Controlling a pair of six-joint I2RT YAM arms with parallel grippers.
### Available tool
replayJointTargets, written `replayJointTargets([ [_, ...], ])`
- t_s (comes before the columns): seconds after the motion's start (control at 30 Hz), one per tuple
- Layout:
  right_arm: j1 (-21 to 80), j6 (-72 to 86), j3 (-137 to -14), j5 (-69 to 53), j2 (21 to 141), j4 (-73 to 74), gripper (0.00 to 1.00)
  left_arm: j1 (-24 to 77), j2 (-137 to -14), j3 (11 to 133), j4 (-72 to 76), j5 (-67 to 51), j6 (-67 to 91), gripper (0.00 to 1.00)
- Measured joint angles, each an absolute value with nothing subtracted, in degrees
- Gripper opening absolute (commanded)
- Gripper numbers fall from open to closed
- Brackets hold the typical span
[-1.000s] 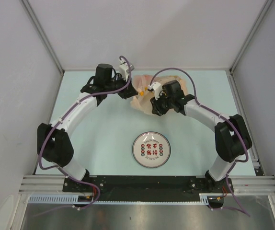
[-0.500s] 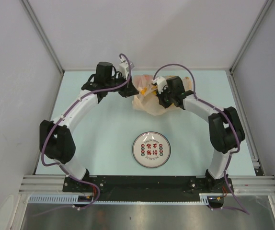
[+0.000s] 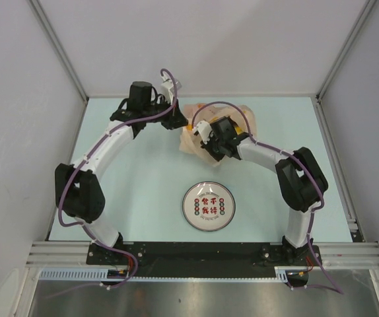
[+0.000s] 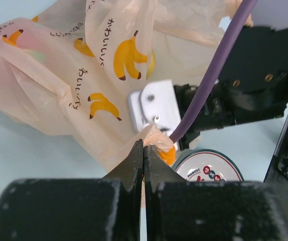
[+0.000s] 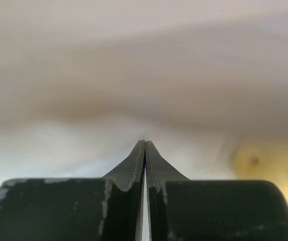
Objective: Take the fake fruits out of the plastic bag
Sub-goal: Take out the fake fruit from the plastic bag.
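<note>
Pinching a fold of the plastic bag (image 4: 48,90), left tool (image 4: 143,145) clamped tight, right tool (image 5: 145,145) closed against it (hold unclear)

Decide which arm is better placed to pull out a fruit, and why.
Probably right: the right gripper is at the plastic bag, a yellow fruit beside it; the left gripper is pinching the bag.

Your crinkled pale-orange translucent plastic bag (image 4: 48,85), yellow banana prints, slumped in a heap at far centre, one blurred round yellow fake fruit (image 5: 259,168) showing against its film.
</note>
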State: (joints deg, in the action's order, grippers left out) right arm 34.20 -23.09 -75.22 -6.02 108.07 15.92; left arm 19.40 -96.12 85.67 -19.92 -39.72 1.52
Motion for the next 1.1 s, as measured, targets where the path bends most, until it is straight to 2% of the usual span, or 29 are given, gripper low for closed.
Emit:
replayJointTargets([
  [0.37, 25.85, -25.69, -75.22, -1.74, 104.14, 12.49, 0.14, 19.31, -95.90, 83.77, -24.16, -38.46, -4.47, 0.00],
  [0.4, 25.39, -25.78, -75.22, -1.23, 104.16, 12.43, 0.17, 19.31, -95.90, 83.57, -24.34, -38.24, -4.43, 0.00],
  [0.43, 24.84, -25.80, -75.22, -0.67, 104.16, 12.40, 0.36, 19.31, -95.90, 83.57, -24.43, -38.20, -4.34, 0.00],
  [0.5, 23.77, -25.80, -75.22, -0.01, 104.16, 12.19, 0.48, 19.38, -95.88, 83.57, -24.14, -38.33, -4.10, 0.00],
  [0.53, 23.33, -26.02, -75.22, 0.23, 104.16, 12.19, 0.59, 19.53, -95.88, 83.57, -24.08, -38.33, -4.10, 0.00],
  [0.63, 22.15, -26.55, -75.22, 0.89, 104.16, 12.10, 0.66, 20.14, -95.88, 83.64, -24.12, -38.24, -4.05, 0.00],
  [0.8, 20.43, -26.00, -75.48, -1.41, 104.51, 12.25, 0.67, 22.02, -95.96, 84.75, -23.64, -37.63, -3.97, 0.00],
  [0.9, 20.78, -25.93, -76.69, -1.23, 106.32, 12.12, 0.75, 23.11, -96.07, 88.09, -23.70, -37.47, -3.97, 0.00],
  [0.93, 21.06, -25.85, -77.28, -0.86, 107.26, 11.94, 0.84, 23.35, -96.07, 89.73, -23.40, -37.54, -3.95, 0.00],
  [1.1, 21.96, -26.24, -77.95, 0.97, 111.28, 10.79, 0.92, 23.75, -95.90, 92.92, -21.69, -37.76, -3.90, 0.00],
])
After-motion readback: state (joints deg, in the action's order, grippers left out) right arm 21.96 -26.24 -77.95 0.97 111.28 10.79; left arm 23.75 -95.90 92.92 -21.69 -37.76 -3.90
